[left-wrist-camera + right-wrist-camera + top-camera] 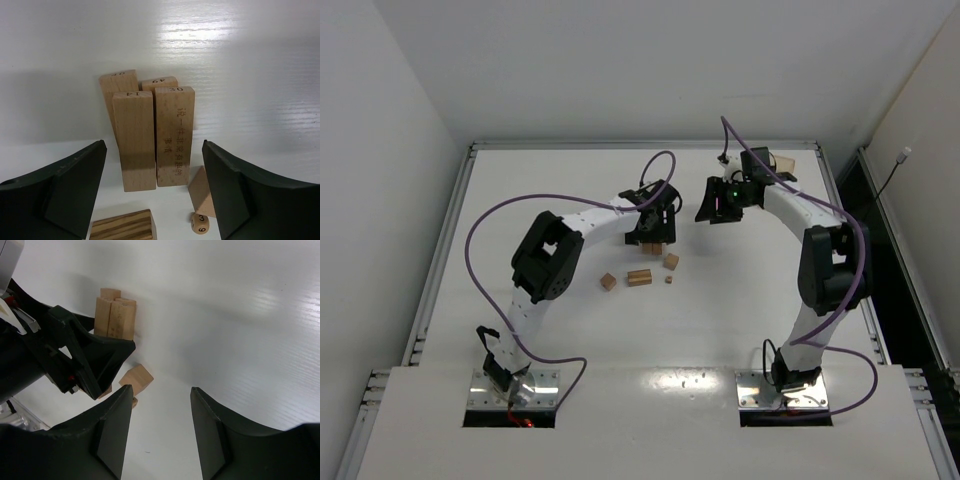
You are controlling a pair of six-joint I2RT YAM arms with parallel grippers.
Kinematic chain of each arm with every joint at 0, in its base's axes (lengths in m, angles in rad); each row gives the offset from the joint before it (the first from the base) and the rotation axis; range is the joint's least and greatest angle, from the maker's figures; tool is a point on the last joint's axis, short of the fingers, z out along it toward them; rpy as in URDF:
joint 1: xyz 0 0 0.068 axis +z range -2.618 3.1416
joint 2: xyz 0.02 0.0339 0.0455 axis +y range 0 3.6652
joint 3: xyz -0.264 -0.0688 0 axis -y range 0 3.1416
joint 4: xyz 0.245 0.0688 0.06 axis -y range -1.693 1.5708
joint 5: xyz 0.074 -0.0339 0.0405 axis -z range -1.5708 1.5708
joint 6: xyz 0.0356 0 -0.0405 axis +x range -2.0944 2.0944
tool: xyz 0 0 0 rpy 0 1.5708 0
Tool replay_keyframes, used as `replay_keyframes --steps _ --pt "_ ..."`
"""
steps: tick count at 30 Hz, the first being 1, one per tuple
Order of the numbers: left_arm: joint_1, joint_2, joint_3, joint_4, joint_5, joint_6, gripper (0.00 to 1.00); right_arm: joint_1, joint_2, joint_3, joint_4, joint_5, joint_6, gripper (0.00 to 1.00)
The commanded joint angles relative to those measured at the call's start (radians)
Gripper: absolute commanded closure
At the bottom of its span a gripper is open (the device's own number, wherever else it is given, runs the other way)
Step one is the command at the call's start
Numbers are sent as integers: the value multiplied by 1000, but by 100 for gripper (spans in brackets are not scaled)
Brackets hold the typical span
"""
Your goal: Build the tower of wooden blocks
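Note:
A cluster of light wooden bars (150, 135) stands tightly together on the white table; it also shows in the top view (652, 246) and the right wrist view (116, 315). My left gripper (152, 200) is open and empty, its fingers down low on either side of this cluster (650, 236). A striped bar (122, 227), a tiny numbered die (199, 224) and a cube (202, 192) lie close in front. My right gripper (162, 435) is open and empty, hovering to the right of the left gripper (718, 212).
A loose cube (608, 281) lies left of the striped bar (639, 277). Another cube (671, 261) and the die (668, 279) lie to the right. A tan box (783, 162) sits at the back right behind the right arm. Raised rails (460, 220) edge the table.

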Motion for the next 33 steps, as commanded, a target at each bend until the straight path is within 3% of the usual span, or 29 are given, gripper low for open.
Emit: replay_keyframes --steps 1,12,20,29,33 --pt "-13 10 10 28 -8 6 24 -6 3 19 8 -21 -13 53" --pt "-13 33 28 28 -17 25 21 -6 3 19 8 -21 -13 53" --pt "-13 76 71 37 -37 43 24 -15 3 19 8 -32 -13 53" --pt "-4 94 80 37 -66 52 42 -24 13 28 8 -32 -13 53" --pt "5 94 80 37 -78 52 60 -24 13 28 8 -43 -13 53"
